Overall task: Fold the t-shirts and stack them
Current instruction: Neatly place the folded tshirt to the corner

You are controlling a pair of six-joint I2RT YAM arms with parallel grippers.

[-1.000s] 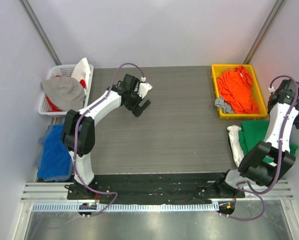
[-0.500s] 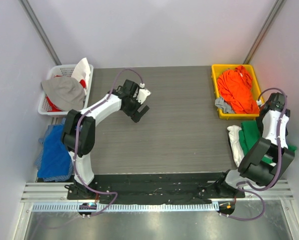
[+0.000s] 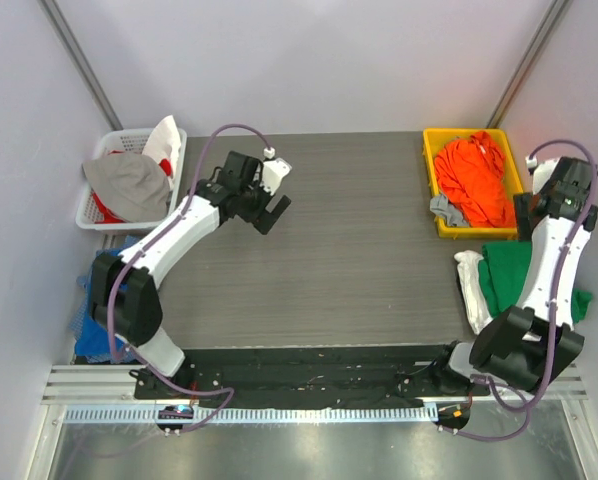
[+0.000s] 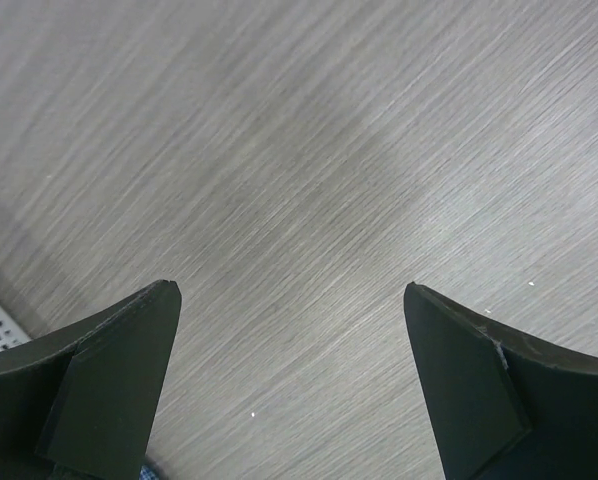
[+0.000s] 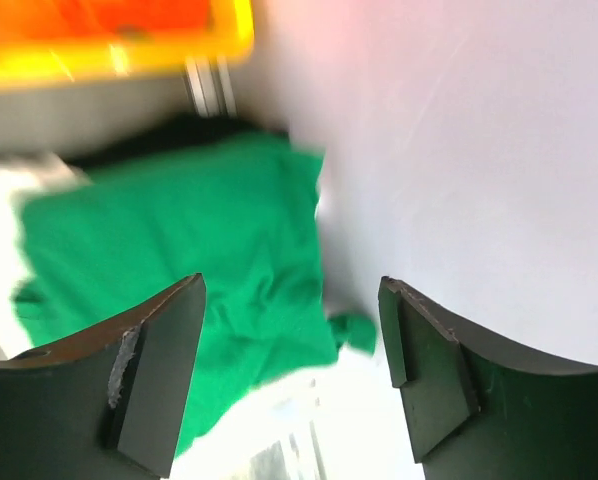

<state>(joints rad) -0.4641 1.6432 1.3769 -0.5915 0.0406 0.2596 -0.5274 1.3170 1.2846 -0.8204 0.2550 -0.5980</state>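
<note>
A bright green t-shirt (image 3: 509,272) lies crumpled off the table's right edge, with a white t-shirt (image 3: 470,290) beside it. An orange t-shirt (image 3: 475,180) is heaped in the yellow bin (image 3: 429,170). My right gripper (image 3: 529,210) hangs above the green t-shirt (image 5: 179,230), close to the right wall. In its wrist view the right gripper (image 5: 291,282) is open with nothing between the fingers. My left gripper (image 3: 271,208) is over the bare table at the back left. The left wrist view shows that gripper (image 4: 289,290) wide open and empty.
A white basket (image 3: 104,140) holding a grey cloth (image 3: 129,185) stands at the back left. A blue cloth (image 3: 109,310) lies off the table's left edge. A small grey cloth (image 3: 444,208) sits in the yellow bin's near corner. The right wall (image 5: 459,150) is close.
My right gripper has moved back and slightly left above the green t-shirt, and its jaws have opened wider. The left gripper has drifted a little back and left.
</note>
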